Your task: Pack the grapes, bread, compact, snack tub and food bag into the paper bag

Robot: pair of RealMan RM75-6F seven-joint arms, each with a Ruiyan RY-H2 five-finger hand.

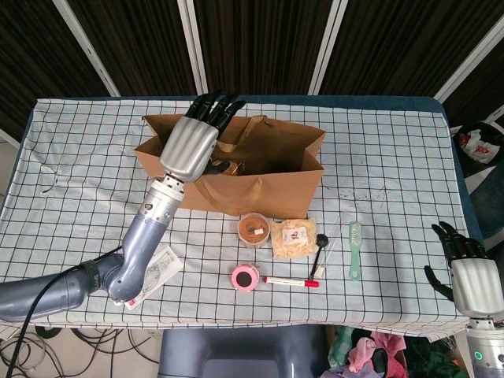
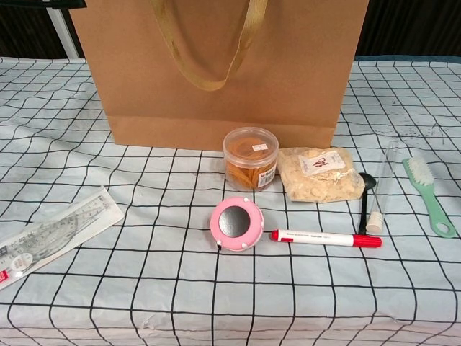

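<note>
Paper bag [image 1: 272,189]: brown kraft, upright mid-table, mouth open, tan ribbon handle draped down the near face. Inside, partly visible through the mouth: bread [image 1: 228,166] in clear wrap, low against the left side. Grapes not visible.

Snack tub [image 2: 250,158]: clear round tub, orange-brown contents, lid on, upright just in front of the bag's base.

Food bag [image 2: 320,175]: clear pouch of pale flakes, lying flat, touching the tub's right side.

Compact [image 2: 236,224]: pink, round, mirror face up, near the tub, toward the table edge.
</note>
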